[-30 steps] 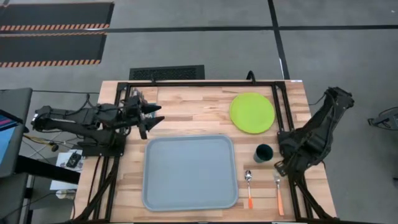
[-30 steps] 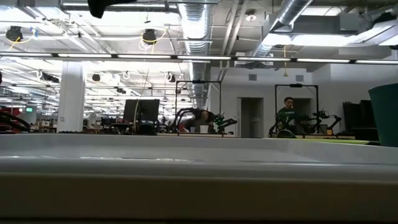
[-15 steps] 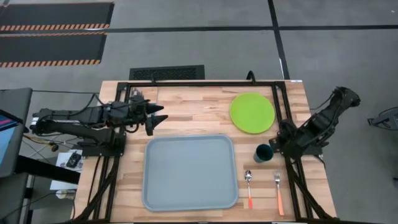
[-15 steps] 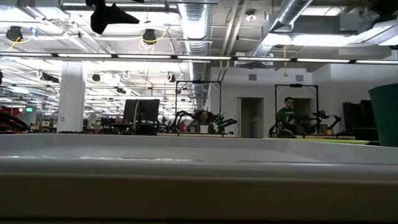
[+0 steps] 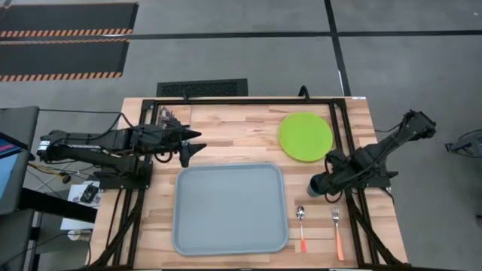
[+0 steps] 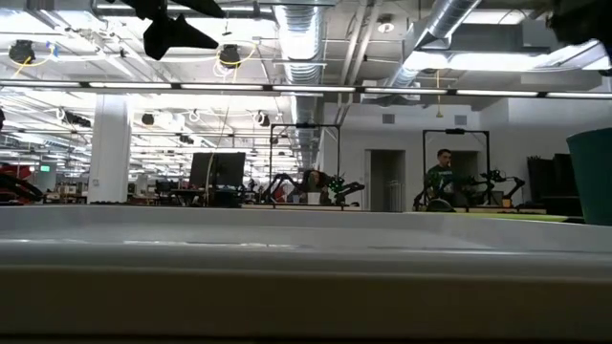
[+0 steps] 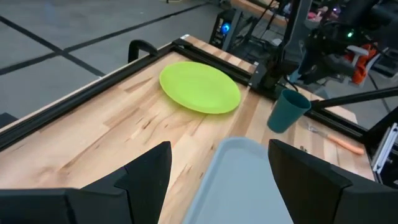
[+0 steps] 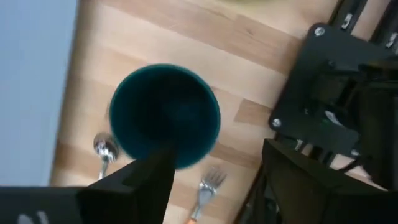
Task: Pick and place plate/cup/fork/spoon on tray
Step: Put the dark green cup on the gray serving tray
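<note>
Teal cup [image 5: 318,186] on the wooden desk [image 5: 233,135], right hand [image 8: 211,174] above it.
Fingers spread open around nothing (left hand [image 5: 190,141] open too); cup stands beside the tray [image 5: 230,208], near the spoon [image 5: 300,226].

Setting: robotics lab in a large open industrial hall.
Ceiling: exposed silver ducts [image 6: 304,38] and pipes, rows of strip lights, upper part of the low view.
Floor: grey concrete, dark seams; hazard-striped mats [image 5: 64,34] at upper left of the high view.
Other stations: black frames with robot arms [image 6: 306,182] mid-frame, a seated person [image 6: 441,177] at right.
Worktop: pale wood worktop [image 5: 226,135] in a black metal frame, centre of the high view.
Electronics: monitors [image 6: 216,172] left of centre in the low view.
</note>
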{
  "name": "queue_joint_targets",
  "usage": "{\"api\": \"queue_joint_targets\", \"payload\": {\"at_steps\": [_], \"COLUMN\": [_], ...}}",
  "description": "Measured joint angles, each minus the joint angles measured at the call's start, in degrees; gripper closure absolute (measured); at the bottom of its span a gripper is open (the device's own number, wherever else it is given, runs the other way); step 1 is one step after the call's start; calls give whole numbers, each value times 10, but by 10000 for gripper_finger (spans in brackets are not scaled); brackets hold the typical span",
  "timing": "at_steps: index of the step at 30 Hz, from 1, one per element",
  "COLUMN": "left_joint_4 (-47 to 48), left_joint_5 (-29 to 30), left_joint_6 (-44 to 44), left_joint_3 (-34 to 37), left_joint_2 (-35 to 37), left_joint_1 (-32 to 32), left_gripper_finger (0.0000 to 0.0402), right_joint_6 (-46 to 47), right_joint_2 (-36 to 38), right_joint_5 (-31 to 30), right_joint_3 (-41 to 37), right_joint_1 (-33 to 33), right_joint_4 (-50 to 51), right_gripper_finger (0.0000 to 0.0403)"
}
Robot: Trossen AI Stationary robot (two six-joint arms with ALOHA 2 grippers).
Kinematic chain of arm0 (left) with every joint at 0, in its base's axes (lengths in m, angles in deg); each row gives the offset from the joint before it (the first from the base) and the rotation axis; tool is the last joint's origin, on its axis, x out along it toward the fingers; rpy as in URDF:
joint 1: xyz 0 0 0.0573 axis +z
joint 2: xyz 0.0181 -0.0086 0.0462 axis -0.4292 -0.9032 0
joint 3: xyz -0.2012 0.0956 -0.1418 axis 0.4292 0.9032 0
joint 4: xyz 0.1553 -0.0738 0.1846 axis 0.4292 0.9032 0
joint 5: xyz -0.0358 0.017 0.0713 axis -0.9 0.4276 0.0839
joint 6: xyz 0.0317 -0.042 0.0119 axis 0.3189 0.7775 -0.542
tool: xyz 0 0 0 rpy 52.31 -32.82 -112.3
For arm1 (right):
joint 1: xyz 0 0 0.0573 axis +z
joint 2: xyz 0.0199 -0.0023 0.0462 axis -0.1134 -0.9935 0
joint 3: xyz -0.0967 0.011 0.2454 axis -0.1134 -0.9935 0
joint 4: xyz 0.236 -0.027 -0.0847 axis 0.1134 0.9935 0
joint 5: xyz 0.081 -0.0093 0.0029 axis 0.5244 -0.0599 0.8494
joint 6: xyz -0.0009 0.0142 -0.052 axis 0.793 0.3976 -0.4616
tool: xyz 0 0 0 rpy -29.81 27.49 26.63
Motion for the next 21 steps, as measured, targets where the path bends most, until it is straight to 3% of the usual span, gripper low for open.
{"api": "queue_joint_targets", "payload": {"at_steps": [21], "left_joint_4": [25], "left_joint_5": [17], "left_joint_6": [-1], "left_joint_3": [0], "left_joint_2": [0], "left_joint_1": [0], "left_gripper_finger": [145], "right_joint_6": [50], "right_joint_2": [34], "right_joint_5": [1], "right_joint_3": [-164], "right_joint_1": [-11], "right_joint_4": [-161], "right_gripper_finger": [150]}}
